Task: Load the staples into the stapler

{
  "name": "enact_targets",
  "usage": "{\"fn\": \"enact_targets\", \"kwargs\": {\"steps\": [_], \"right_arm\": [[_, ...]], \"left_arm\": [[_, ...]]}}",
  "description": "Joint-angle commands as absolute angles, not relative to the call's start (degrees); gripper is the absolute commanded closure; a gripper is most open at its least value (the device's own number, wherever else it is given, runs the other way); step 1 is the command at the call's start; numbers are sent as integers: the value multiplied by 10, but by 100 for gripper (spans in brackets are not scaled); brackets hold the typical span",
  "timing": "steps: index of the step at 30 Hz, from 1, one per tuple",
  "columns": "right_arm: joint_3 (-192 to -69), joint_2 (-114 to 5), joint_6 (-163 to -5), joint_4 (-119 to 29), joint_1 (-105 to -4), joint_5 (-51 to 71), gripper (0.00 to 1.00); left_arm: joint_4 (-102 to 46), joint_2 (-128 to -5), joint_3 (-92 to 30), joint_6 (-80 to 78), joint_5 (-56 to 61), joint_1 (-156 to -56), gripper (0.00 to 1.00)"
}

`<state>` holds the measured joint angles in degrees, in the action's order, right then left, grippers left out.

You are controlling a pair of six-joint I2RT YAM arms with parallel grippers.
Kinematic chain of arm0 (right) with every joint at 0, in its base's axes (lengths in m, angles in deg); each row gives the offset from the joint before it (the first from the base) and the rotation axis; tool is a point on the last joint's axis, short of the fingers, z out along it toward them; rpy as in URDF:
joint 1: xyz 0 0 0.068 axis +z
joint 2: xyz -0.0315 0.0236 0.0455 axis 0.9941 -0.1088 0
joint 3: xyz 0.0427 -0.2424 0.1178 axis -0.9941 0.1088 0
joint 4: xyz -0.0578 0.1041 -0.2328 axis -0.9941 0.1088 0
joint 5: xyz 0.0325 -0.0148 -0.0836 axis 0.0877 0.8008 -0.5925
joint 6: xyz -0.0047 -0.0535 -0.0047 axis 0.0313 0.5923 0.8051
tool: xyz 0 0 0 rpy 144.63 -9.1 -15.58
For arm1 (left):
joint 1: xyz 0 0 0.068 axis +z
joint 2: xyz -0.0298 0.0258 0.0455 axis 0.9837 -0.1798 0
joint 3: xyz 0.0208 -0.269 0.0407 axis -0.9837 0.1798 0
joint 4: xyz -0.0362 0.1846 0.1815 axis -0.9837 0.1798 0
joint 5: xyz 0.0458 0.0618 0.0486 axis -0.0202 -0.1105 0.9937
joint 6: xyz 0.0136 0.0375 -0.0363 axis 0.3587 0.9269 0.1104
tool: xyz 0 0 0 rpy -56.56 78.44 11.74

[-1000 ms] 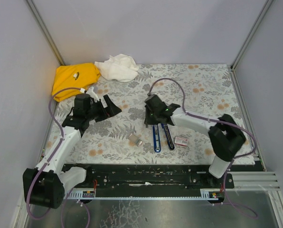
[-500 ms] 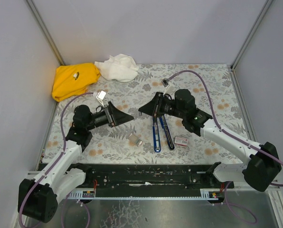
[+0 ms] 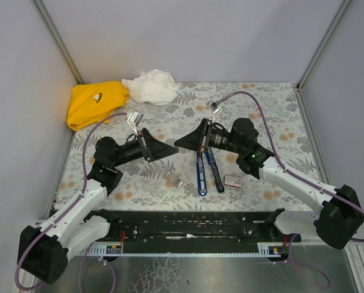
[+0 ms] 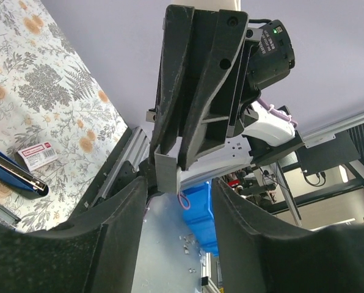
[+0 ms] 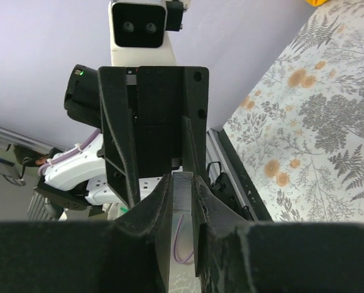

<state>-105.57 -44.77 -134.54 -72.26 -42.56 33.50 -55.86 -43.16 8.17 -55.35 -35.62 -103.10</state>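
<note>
Spotting the stapler (image 3: 199, 176) flat on the bench (image 3: 267, 116), swung open into a narrow V, hinge toward 12 o'clock, blue arm on the 9 o'clock side, black arm on the 3 o'clock side, both free ends toward 6 o'clock. Touched by neither hand.

Finding the staples box (image 3: 233, 180) just beside the black arm's free end, at 3 o'clock of it, whitish with red print, flat on the bench and apart from the stapler.

Seeing the staple strip (image 5: 183, 190) off the bench altogether, pinched between the fingers of the right hand (image 3: 178, 141), ridged and silvery-grey, poking out past the fingertips in both wrist views.

Placing that right hand, clenched on the strip, in the air at about 11 o'clock of the stapler's hinge, pointing toward 9 o'clock.

Facing it nose to nose, the left hand (image 3: 171, 149), pointing toward 3 o'clock, fingers partly open and closing and gripping nothing. From the left wrist view, strip in line with the gap between those fingers but not touched by them.

Noting a small grey piece (image 3: 173, 179) on the bench at 9 o'clock of the blue arm, near but apart, too small to identify.

Ending at the far 10 o'clock corner with a yellow cloth (image 3: 96, 102) and, right beside it at its 3 o'clock side, a crumpled white cloth (image 3: 150, 86).
</note>
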Motion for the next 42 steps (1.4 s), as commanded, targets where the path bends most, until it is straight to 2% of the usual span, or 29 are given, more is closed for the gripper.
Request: {"fn": "enact_targets", "kwargs": {"steps": [1, 10, 18, 21, 25, 28, 30, 34, 38, 42], "right_arm": [[-1052, -427, -1374, -795, -428, 370, 82], [-1045, -423, -1384, -809, -427, 378, 82], [-1036, -419, -1384, -810, -427, 370, 80], [-1031, -411, -1370, -793, -428, 357, 69], [-1037, -387, -1309, -700, -431, 304, 34], [-1040, -363, -1260, -617, -447, 264, 22], [-1050, -350, -1219, -544, -452, 214, 18], [-1074, -346, -1138, -391, -452, 98, 16], [-1063, -339, -1107, -338, -452, 53, 16], [-1055, -338, -1089, -311, -452, 34, 15]], "left_arm": [[-614, -437, 64, -571, -341, -1045, 56], [-634, -438, 63, -590, -332, -1055, 71], [-630, -439, 69, -591, -329, -1057, 89], [-596, -439, 67, -567, -326, -1057, 92], [-479, -434, 53, -489, -312, -1059, 94], [-323, -436, 31, -391, -250, -1069, 94], [-236, -453, 17, -350, -187, -1083, 94], [-139, -527, -13, -326, -55, -1145, 94], [-84, -636, -53, -321, 62, -1198, 95], [-75, -715, -80, -331, 127, -1225, 95]]}}
